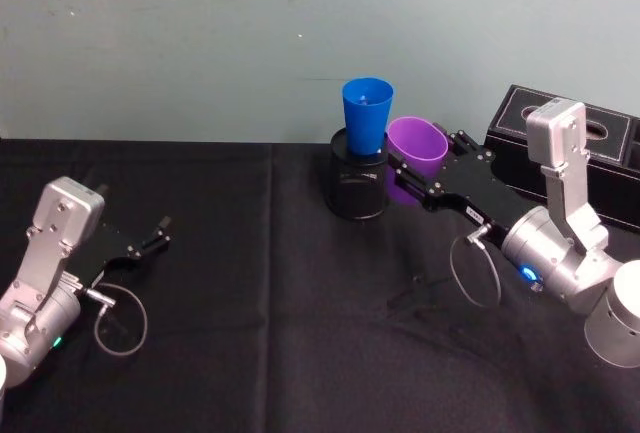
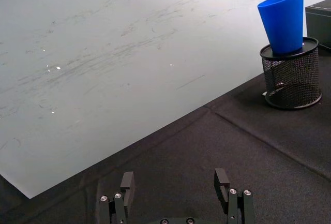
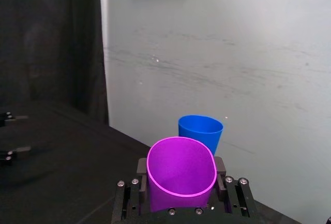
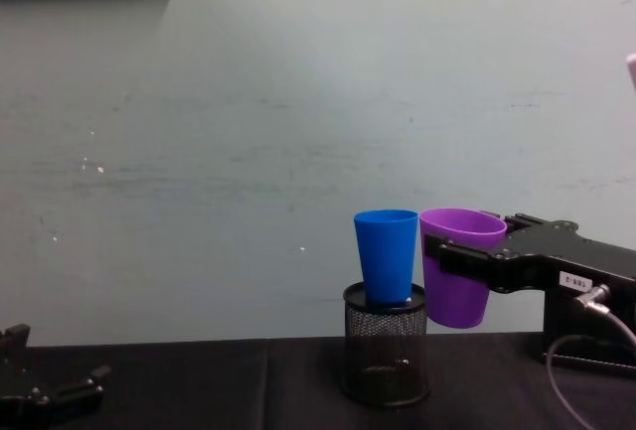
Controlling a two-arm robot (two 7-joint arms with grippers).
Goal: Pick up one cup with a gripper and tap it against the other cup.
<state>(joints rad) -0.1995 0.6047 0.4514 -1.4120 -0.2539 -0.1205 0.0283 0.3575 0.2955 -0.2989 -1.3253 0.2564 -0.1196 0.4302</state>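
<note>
**Right tool** [image 1: 410, 177]: reaching forward over the black surface [image 1: 250, 303] from the right, clenched on the purple cup [image 4: 455, 273], with a jaw pressing each side of the wall just under the rim. It is holding the cup clear of the surface, mouth up.

**Purple cup:** hanging upright just beside the blue cup [image 4: 387, 254], on that cup's right. Their rims are sitting at about the same height. In the chest view the two rims are appearing to meet, but contact cannot be told.

**Blue cup:** standing upright with its base seated on the flat top of the upturned black mesh pen holder [image 4: 387, 358], to the left of the held cup. The long axes of the two cups are running near parallel, so a short sideways move leftward is looking like all the tap requires.

**Left tool** [image 2: 173, 182]: resting low at the left, fingers released, well apart from both cups.

**Surroundings:** a black tissue box [image 1: 510, 125] is lying behind the right arm, off the line between the cups.

**Risk:** the blue cup is perching high and is likely light; a firm knock may be tipping it off.
</note>
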